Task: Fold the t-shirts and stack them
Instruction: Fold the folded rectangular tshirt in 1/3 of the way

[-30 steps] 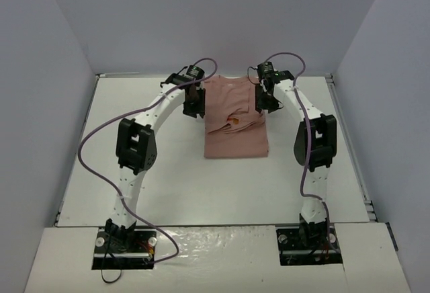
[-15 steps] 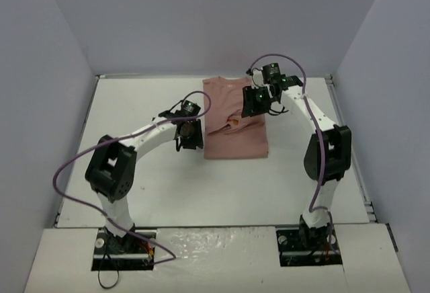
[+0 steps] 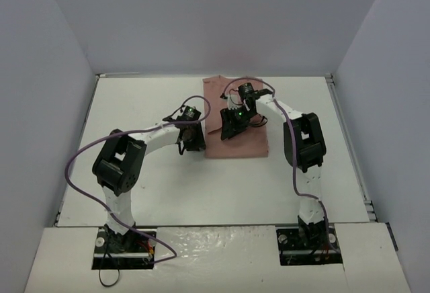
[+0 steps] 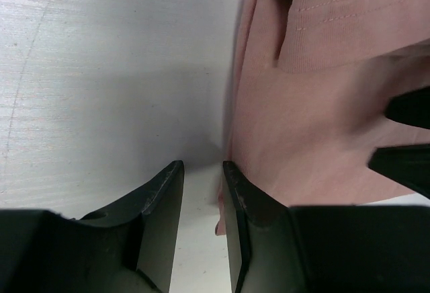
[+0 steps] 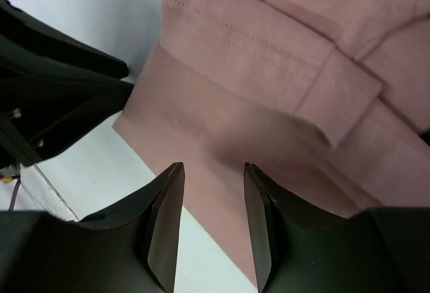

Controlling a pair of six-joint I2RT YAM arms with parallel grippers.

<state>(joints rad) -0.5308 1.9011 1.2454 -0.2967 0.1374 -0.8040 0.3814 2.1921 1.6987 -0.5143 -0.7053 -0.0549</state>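
The dusty-pink t-shirt (image 3: 245,146) lies partly folded at the far middle of the white table, with a folded sleeve and stitched hem on top (image 5: 269,58). Its chest graphic is hidden. My left gripper (image 3: 193,142) is low at the shirt's left edge. In the left wrist view it (image 4: 203,169) is narrowly open over bare table, with the shirt's edge (image 4: 316,105) against its right finger. My right gripper (image 3: 227,130) hovers over the shirt's left part. In the right wrist view it (image 5: 211,172) is open and empty above the cloth, near the left gripper (image 5: 54,98).
The white table (image 3: 134,105) is closed in by grey walls on the left, back and right. Purple cables loop off both arms (image 3: 80,158). The two grippers are close together at the shirt's left edge.
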